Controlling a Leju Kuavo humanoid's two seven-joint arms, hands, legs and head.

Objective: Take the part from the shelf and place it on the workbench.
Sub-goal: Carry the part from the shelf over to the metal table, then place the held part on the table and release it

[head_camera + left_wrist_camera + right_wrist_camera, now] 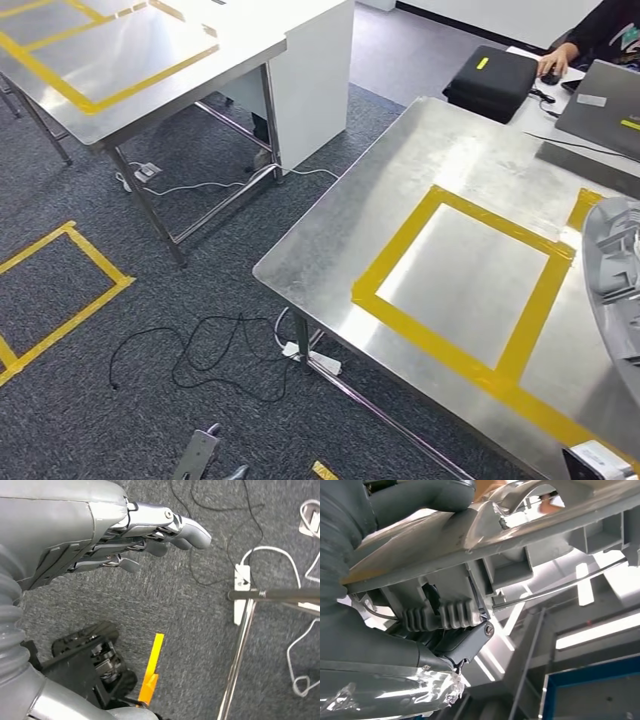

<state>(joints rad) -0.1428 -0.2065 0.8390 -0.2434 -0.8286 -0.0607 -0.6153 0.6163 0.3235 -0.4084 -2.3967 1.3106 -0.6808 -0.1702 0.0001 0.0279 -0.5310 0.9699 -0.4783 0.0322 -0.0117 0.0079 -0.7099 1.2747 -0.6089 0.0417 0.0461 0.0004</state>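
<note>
The part (617,275) is a grey moulded plastic piece at the right edge of the head view, above the steel workbench (423,160), just right of its yellow taped square (464,280). In the right wrist view my right hand (444,620) grips the part (516,535), with the thumb over it and the fingers (440,615) under it. My left hand (151,535) hangs over the carpet with its fingers stretched out and holds nothing.
A second steel table (151,80) and a white cabinet (317,70) stand at the back left. Cables (204,350) and a power strip (317,358) lie by the workbench leg. A person's hand (557,62), a laptop (604,105) and a black bag (490,80) are at the far right.
</note>
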